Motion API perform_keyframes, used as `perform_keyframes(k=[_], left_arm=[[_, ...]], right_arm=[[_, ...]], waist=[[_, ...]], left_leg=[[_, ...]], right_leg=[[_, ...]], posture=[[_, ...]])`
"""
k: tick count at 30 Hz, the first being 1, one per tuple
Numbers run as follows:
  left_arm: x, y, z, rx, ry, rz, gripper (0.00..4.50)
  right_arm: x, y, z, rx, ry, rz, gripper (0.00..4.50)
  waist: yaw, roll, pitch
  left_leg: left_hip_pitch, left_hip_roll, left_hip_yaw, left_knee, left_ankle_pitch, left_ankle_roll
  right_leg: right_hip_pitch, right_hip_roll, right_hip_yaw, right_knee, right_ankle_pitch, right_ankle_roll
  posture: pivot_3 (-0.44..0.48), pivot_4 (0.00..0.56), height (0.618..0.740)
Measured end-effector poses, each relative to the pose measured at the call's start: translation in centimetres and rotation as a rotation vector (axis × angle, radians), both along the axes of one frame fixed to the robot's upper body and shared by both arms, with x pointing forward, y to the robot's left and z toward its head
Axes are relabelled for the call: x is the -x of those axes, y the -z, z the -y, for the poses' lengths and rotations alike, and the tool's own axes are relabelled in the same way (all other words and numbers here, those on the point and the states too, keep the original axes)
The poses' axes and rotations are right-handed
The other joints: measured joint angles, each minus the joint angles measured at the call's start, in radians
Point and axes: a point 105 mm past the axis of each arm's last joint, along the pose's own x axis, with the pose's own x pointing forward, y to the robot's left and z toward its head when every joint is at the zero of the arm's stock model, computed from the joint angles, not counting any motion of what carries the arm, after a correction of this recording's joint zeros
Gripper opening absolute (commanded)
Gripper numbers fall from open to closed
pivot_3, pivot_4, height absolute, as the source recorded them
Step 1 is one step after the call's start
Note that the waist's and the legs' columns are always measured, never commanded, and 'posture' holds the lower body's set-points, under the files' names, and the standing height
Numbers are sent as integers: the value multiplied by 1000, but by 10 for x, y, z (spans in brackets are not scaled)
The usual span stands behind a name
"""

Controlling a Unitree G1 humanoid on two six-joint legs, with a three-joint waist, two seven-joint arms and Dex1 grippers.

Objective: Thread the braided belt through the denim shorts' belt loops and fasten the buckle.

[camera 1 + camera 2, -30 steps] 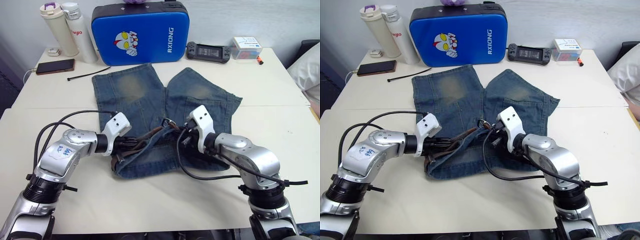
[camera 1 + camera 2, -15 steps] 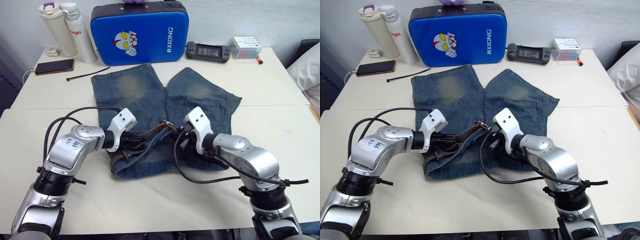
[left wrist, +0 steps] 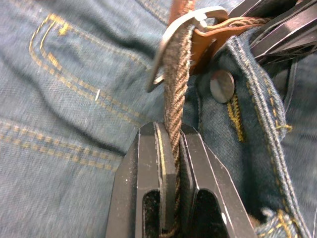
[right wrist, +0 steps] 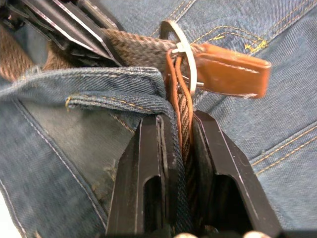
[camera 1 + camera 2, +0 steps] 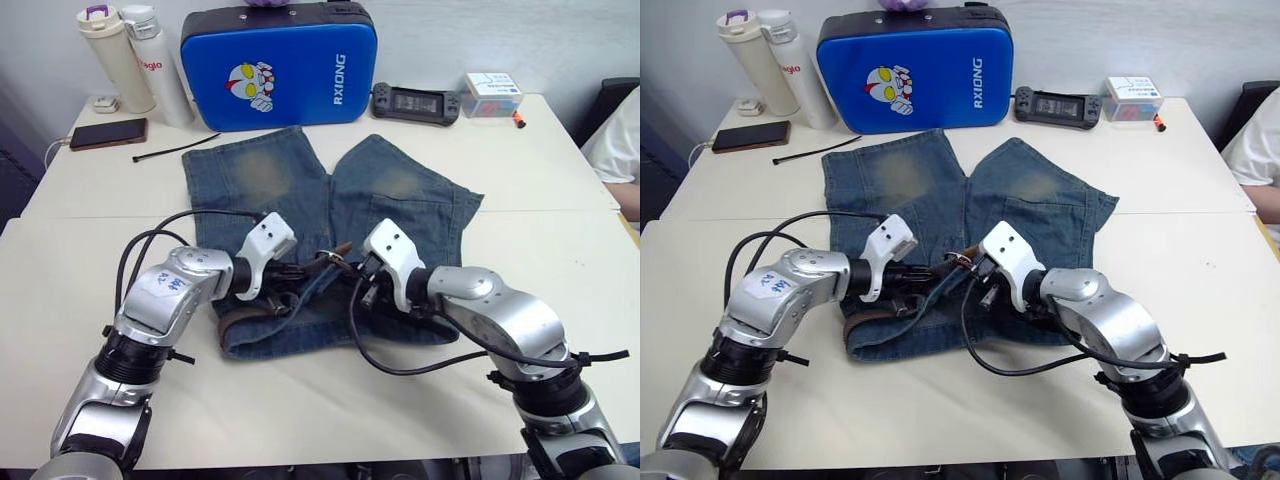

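The belt [image 3: 177, 94] lies along the waist of the shorts [image 5: 400, 200], in the middle of the worktop [image 5: 560, 170], and its woven end now goes through the silver buckle [image 3: 173, 34]. The left pincer [image 3: 171, 148] is clenched on the woven end just behind the buckle. The right pincer [image 4: 174, 148] is clenched on the belt and the edge of the shorts, right next to the buckle and its brown leather tab [image 4: 233, 69]. A second ago the two pincers were further apart. Now the left arm has come in toward the right one, and the two pincers almost meet over the buckle. This looks like the last step, the fastening. I cannot tell if the prong sits in the weave yet. The blue case [image 5: 278, 65] and the bottles [image 5: 140, 60] stand side by side at the back.
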Motion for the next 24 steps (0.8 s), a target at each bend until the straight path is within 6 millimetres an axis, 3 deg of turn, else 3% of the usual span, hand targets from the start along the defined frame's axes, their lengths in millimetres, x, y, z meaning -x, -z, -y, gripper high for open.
perform_keyframes(k=[7,8,11,12,14,20,24], left_arm=[[0,-1,16,6,34,0,0],[0,0,17,7,37,0,0],[0,0,16,1,34,4,0],[0,0,17,0,38,3,0],[1,1,18,-2,45,1,0],[1,2,19,-9,48,1,0],[3,2,20,-24,69,19,0]], right_arm=[[3,0,8,70,-56,27,163],[3,0,8,70,-62,24,1190],[10,-1,6,63,-118,-1,2277],[13,-6,8,69,-142,12,2909],[15,-16,11,76,-172,46,3663],[23,-51,28,96,-291,119,3663],[6,-73,35,152,-288,263,3663]], waist=[[0,0,0],[0,0,0],[1,0,0],[2,0,0],[1,0,0],[1,0,0],[0,0,0]], left_leg=[[0,0,0,0,0,0],[0,0,0,0,0,0],[0,0,0,1,0,0],[-1,0,0,1,0,0],[-1,0,0,2,0,0],[-1,0,-1,2,0,0],[0,0,0,2,0,0]], right_leg=[[0,0,0,0,0,0],[0,0,0,0,0,0],[0,0,0,0,0,0],[0,0,0,0,0,0],[0,0,0,0,0,0],[1,-1,0,-1,0,0],[1,-1,0,-2,0,0]], posture=[[0,150,725],[0,150,725],[0,150,725],[0,150,725],[0,150,725],[0,150,725],[0,150,725]])
